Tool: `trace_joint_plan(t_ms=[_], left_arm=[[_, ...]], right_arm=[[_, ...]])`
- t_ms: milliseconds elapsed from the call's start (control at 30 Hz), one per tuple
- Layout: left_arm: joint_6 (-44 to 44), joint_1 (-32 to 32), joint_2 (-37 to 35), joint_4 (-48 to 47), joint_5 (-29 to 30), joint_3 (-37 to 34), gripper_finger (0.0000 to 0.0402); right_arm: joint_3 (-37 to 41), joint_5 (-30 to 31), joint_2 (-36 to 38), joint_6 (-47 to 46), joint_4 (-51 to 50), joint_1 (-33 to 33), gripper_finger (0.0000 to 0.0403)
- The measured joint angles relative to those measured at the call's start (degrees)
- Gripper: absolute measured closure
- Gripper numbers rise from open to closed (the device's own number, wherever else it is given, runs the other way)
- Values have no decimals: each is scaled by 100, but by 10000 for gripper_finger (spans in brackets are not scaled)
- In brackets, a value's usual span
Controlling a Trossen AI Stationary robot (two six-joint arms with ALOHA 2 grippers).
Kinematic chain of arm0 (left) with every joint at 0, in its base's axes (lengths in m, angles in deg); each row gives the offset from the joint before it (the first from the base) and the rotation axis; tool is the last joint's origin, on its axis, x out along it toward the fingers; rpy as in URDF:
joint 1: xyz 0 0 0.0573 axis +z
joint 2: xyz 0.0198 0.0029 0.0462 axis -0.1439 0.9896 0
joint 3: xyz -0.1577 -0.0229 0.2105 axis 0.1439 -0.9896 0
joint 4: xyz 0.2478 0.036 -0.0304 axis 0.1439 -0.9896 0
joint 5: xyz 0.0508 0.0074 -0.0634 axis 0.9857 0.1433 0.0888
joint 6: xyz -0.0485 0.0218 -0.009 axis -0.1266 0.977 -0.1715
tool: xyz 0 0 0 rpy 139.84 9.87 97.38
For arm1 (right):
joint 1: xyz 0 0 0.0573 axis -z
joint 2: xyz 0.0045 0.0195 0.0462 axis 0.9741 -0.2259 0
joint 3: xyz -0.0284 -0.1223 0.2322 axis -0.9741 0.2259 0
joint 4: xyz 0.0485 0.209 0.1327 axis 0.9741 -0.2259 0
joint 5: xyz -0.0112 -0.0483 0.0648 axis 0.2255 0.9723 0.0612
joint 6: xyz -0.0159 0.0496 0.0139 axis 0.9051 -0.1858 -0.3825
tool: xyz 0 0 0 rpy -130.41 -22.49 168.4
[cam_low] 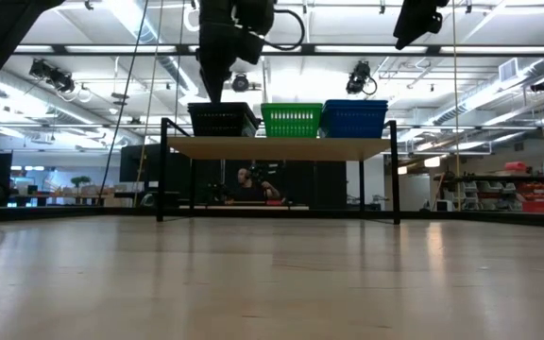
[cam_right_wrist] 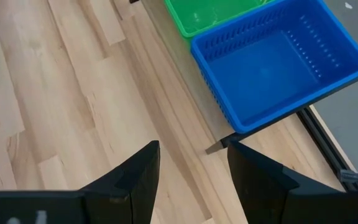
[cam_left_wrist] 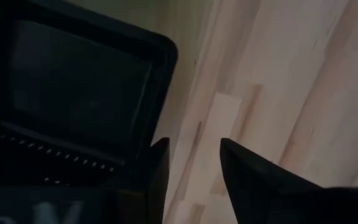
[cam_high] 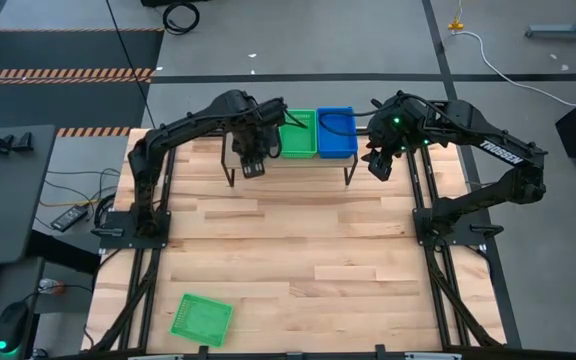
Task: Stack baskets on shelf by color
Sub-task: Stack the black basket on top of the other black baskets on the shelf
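Baskets are sitting black (cam_low: 221, 119), green (cam_low: 292, 120), blue (cam_low: 355, 118) along the shelf (cam_low: 281, 147) at the bench's (cam_high: 298, 250) far edge. Left end effector (cam_left_wrist: 191, 171), parted and empty, is hovering at the black one's rim and could knock it off. Right end effector (cam_right_wrist: 192, 177) is hanging open, empty. A green stray (cam_high: 201, 318) is lying near the bench's near-left corner.

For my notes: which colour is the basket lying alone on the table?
Bright green, clearest in the high view.

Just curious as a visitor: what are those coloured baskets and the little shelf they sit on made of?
The blue basket and green basket look like moulded plastic: bright uniform colour, slightly glossy, with perforated mesh-like walls. The black basket seems the same kind. The shelf appears to have a pale wooden top, matte, on thin dark legs that are probably metal.
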Motion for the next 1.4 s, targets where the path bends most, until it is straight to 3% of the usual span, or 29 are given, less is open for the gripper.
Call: trace_joint_plan(t_ms=[300, 900, 1400], left_arm=[[63, 13, -26, -1, 262, 194, 249], [870, 38, -24, 63, -154, 194, 282], [1470, 99, -24, 302, 51, 194, 287]], right_arm=[[0, 0, 0, 57, 97, 0, 208], [-1, 1, 0, 108, 129, 0, 208], [-1, 2, 0, 151, 178, 0, 208]])
